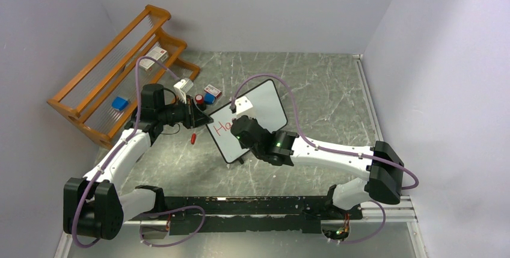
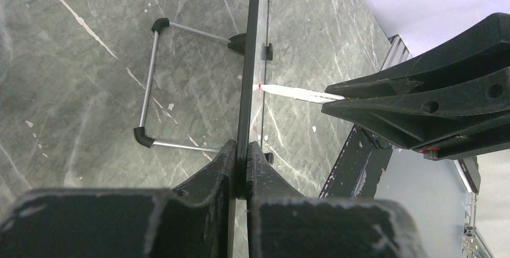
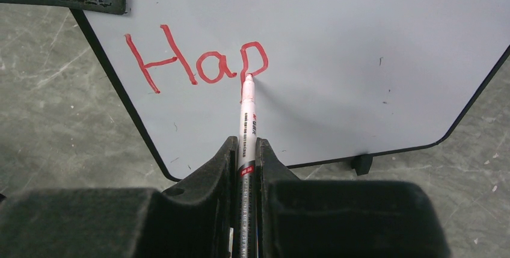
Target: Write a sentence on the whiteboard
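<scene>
The whiteboard [image 1: 267, 104] stands tilted on the table, black-framed with a white face [image 3: 361, 47]. My left gripper [image 2: 242, 150] is shut on its left edge [image 2: 249, 59], and it also shows at the board's corner in the top view [image 1: 201, 115]. Of the sentence [image 3: 195, 59], the red letters "Hap" are on the board. My right gripper [image 3: 245, 147] is shut on a white marker [image 3: 247, 119]. The marker's red tip touches the bottom of the "p"'s bowl. From the left wrist the marker [image 2: 294, 92] meets the board's face.
An orange wooden rack [image 1: 114, 83] stands at the back left with a blue box [image 1: 120, 103] in it. Small boxes [image 1: 209, 94] lie near the left gripper. A red cap [image 1: 193, 138] lies on the table. The board's wire stand [image 2: 147, 83] props it behind.
</scene>
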